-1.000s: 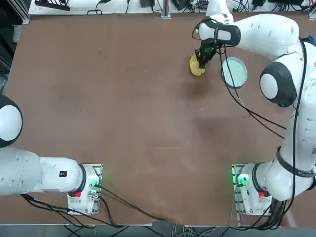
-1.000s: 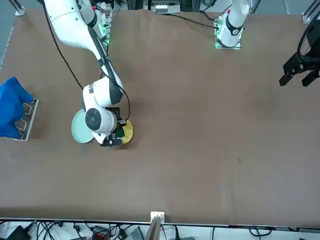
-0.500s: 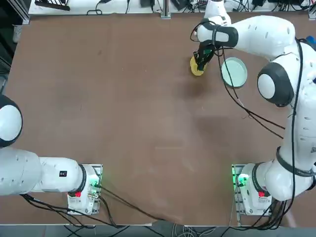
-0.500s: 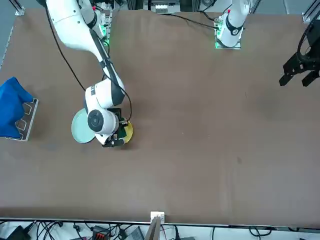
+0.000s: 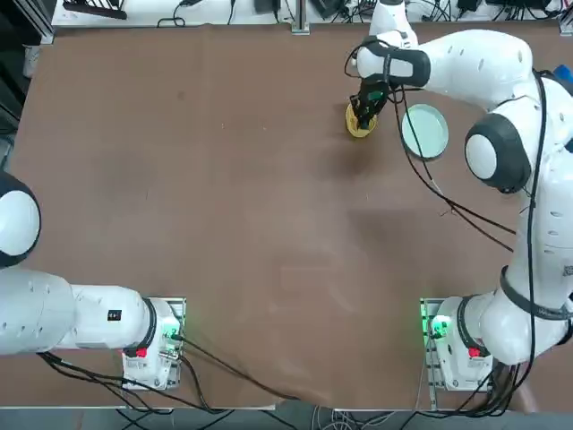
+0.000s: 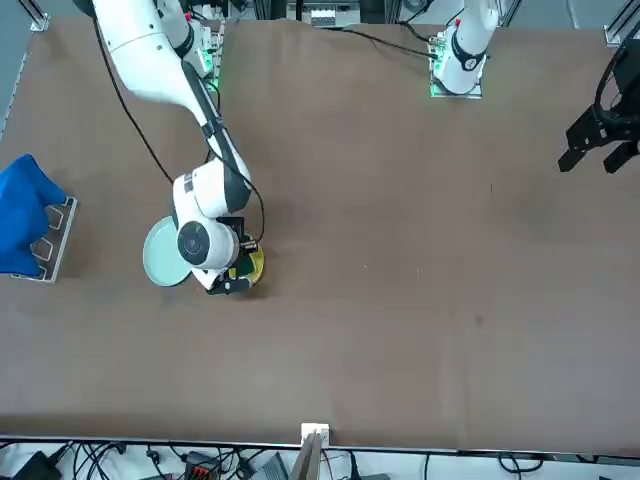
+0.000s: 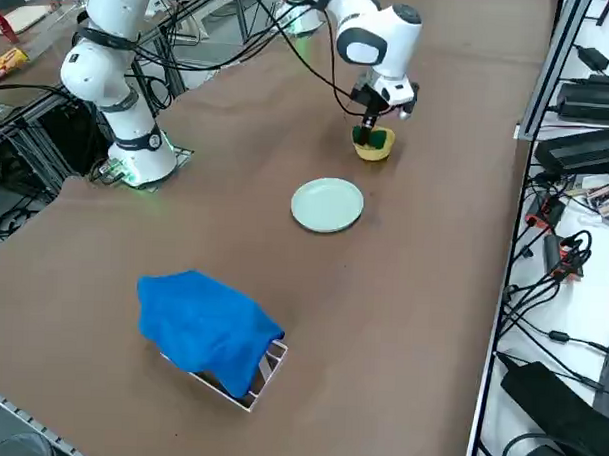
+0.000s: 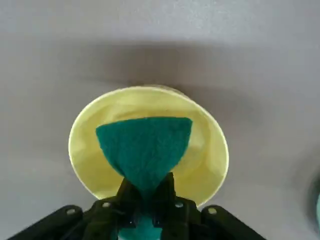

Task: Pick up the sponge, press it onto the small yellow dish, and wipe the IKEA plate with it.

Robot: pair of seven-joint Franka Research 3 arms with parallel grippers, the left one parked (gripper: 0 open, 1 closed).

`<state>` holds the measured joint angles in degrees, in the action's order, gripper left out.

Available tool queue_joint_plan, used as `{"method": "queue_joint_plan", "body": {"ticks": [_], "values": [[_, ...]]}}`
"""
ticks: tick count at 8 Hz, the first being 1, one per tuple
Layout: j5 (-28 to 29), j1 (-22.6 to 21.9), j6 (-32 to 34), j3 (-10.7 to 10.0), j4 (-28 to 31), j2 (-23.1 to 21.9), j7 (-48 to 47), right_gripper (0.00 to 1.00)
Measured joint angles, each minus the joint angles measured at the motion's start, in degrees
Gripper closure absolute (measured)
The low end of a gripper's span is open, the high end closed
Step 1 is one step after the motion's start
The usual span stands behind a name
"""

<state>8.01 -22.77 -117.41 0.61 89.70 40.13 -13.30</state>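
The right gripper (image 8: 148,194) has shifted slightly towards the robot's left over the last second, while the small yellow dish (image 8: 207,160) appears to have been nudged a little the other way, towards the IKEA plate (image 7: 327,205). The jaws are closed on the sponge (image 8: 145,142), pinching its middle so that its dark green end fans out over the inside of the dish. (The squeeze is tight enough to fold the sponge like a bow tie.)

That small slide suggests the sponge is already bearing on the dish, so I would judge the pressing step to be under way; how firmly it pushes cannot be told from here. The pick-up is done, and the wiping is still to come. The plate lies flat on the tabletop (image 5: 224,224) beside the dish, with no visible change of place.

What the move calls for next is probably a steady downward press, then a lift clear of the dish's rim before crossing to the plate. More sideways drift could push the light-looking dish against the plate or tip it. The pinched sponge may also bend rather than press flat, leaving only its flared end to wipe with.
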Motion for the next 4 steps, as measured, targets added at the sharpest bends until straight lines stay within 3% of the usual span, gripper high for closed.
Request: {"method": "queue_joint_plan", "body": {"ticks": [4], "values": [[0.0, 0.05, -3.0, -0.12, -0.56, 2.1, 0.79, 0.87]]}}
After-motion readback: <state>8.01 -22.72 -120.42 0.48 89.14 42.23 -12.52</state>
